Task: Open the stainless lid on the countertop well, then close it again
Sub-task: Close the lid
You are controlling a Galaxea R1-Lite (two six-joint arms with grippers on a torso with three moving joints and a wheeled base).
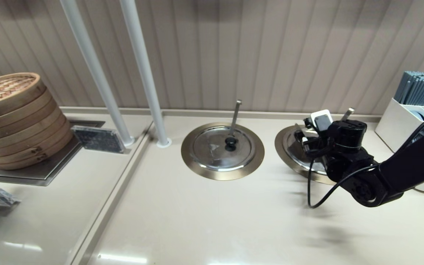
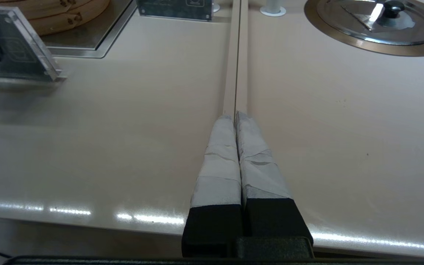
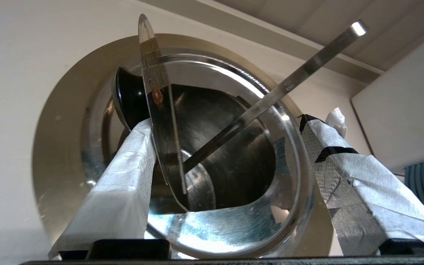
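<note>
Head view first: the right end effector [image 1: 304, 141] is over at the right of the frame, black arm reaching in from the right edge, parked on top of the countertop well [image 1: 283, 145] with its brass-toned ring. Beside it, centre frame, the twin well [image 1: 222, 151] sits capped by its twin lid [image 1: 217, 149], upright handle standing straight.

Right wrist view now, and the stainless lid [image 3: 162, 147] is up! It stands nearly on edge across the left half of the frame, tilted, its black knob [image 3: 129, 99] facing left. The right end effector [image 3: 230, 165] is spread wide: one taped finger [image 3: 123, 184] lies against the knob side of the lid, the other finger [image 3: 348, 176] stands well apart at the right, touching nothing. The well's dark inside is exposed, and the slanted utensil handle [image 3: 271, 99] runs from its depths toward the upper right corner.

Left wrist view: the left end effector [image 2: 235, 117] hovers low over the bare desk [image 2: 123, 129], taped fingers pressed together, nothing between them, lined up with a seam in the surface. Bamboo steamers [image 1: 11, 117] stack at the far left of the head view; a white holder [image 1: 399, 121] with grey chopsticks sits at the right edge.
</note>
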